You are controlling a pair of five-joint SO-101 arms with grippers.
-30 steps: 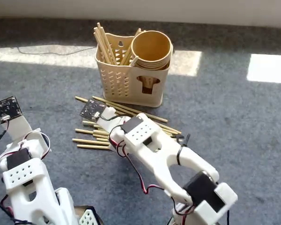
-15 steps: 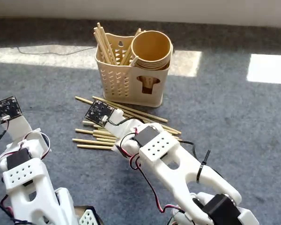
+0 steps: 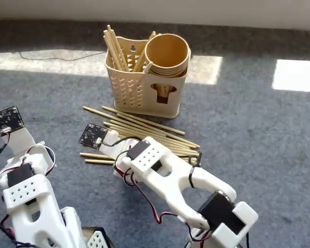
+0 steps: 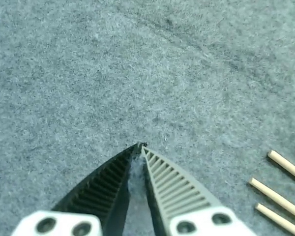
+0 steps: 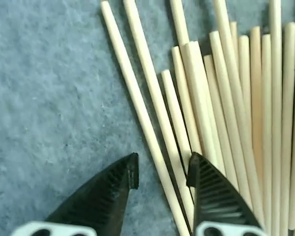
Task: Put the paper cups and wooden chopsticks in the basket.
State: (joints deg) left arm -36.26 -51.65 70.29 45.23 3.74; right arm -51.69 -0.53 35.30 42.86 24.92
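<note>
A cream perforated basket [image 3: 139,88] stands on the grey carpet. It holds stacked paper cups [image 3: 167,53] and several wooden chopsticks [image 3: 115,47]. More chopsticks [image 3: 150,130] lie loose in front of it. My right gripper [image 5: 162,172] is open low over the near-left edge of that pile [image 5: 199,98], with two chopsticks running between its jaws. In the high view the right arm's wrist [image 3: 144,157] covers part of the pile. My left gripper [image 4: 140,146] is shut and empty over bare carpet, with a few chopstick ends [image 4: 285,167] off to its side.
The left arm [image 3: 23,181] sits at the near left, apart from the pile. A thin cable [image 3: 57,57] lies on the carpet behind the basket to the left. Sunlit patches cross the carpet at the back.
The right arm's wrist shifted slightly left and nearer, over the near-left part of the loose chopsticks. The left arm, basket and cups have stayed put.
</note>
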